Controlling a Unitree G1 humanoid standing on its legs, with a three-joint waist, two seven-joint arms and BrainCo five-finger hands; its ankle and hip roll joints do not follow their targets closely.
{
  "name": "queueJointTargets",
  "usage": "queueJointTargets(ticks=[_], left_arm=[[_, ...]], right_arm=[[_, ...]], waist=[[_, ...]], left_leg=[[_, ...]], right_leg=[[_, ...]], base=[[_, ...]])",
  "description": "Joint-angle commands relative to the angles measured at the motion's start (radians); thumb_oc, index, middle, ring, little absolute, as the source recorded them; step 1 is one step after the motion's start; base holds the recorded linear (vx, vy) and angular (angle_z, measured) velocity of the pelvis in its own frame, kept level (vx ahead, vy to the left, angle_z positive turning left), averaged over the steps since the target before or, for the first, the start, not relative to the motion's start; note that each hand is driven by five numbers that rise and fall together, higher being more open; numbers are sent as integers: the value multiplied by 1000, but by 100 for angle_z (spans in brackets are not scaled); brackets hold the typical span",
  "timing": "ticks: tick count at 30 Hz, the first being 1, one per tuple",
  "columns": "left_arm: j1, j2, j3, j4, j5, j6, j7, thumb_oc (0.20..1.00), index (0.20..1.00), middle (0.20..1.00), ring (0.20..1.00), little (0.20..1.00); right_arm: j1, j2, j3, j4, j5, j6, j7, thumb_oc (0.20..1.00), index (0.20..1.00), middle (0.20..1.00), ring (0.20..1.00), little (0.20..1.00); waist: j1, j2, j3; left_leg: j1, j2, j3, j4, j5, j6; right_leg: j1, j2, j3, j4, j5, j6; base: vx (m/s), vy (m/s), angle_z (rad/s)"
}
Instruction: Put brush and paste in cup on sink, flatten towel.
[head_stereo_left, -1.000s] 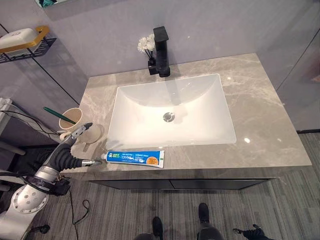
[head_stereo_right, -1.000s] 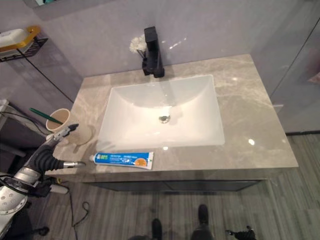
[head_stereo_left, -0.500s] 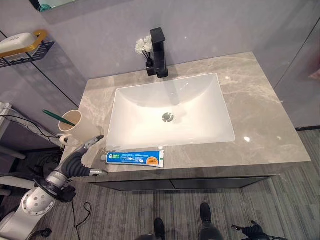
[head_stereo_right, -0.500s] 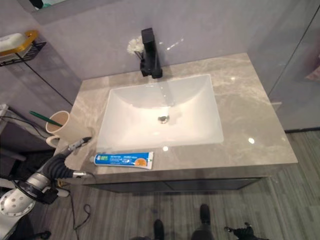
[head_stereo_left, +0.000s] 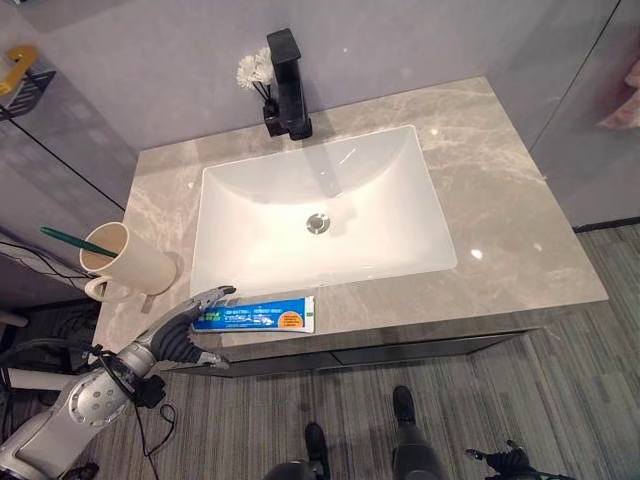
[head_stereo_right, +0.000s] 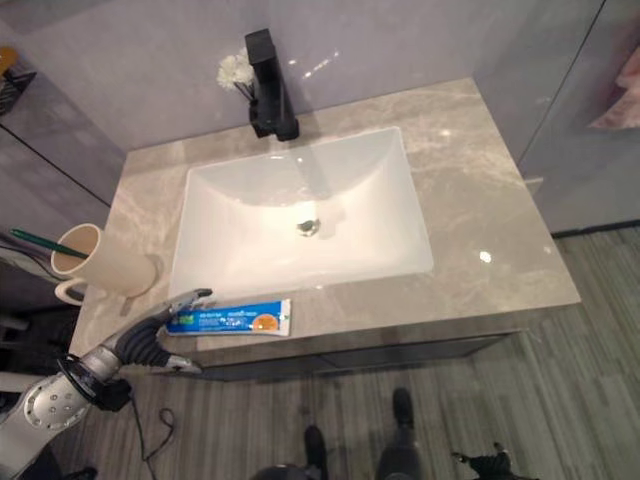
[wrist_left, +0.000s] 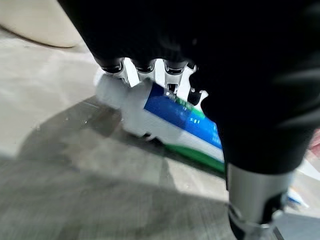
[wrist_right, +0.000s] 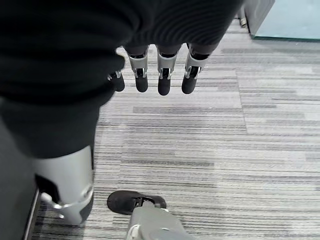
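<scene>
A blue and white toothpaste tube (head_stereo_left: 262, 316) lies on the grey marble counter (head_stereo_left: 500, 200) in front of the sink (head_stereo_left: 204, 240), cap end to the left. My left hand (head_stereo_left: 180, 330) is open at the counter's front left corner. Its straight fingers (wrist_left: 145, 70) reach over the tube's (wrist_left: 185, 122) white cap end and its thumb hangs below the edge. A beige cup (head_stereo_left: 130, 262) with a green toothbrush (head_stereo_left: 72, 240) in it leans at the counter's left edge. My right hand (wrist_right: 161, 75) hangs open over the floor. A pink cloth (head_stereo_left: 622, 100) shows at the far right.
A black tap (head_stereo_left: 286, 85) stands behind the white basin, with small white flowers (head_stereo_left: 250, 70) beside it. A wire shelf with a yellow rim (head_stereo_left: 20, 75) hangs on the wall at the upper left.
The camera has shifted. My left hand has left the foot of the cup and moved right, so its fingers now lie over the tube's cap end.
</scene>
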Motion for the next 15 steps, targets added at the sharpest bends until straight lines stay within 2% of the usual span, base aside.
queueJointTargets(ticks=[1,15], left_arm=[[-41,38,55,32,19,-38,49,1000,1000,1000,1000,1000],[-36,-46,41,66,13,-22,57,1000,1000,1000,1000,1000]], right_arm=[[-21,25,7,2,-12,-11,-26,1000,1000,1000,1000,1000],[-21,26,9,9,-20,-3,-38,1000,1000,1000,1000,1000]], waist=[[-21,-48,-7],[-16,-57,-9]], left_leg=[[-14,-2,25,10,-1,-2],[-16,0,18,10,1,-2]], right_leg=[[22,-107,41,8,-1,118],[24,-107,37,8,-5,113]], base=[[0,0,0],[0,0,0]])
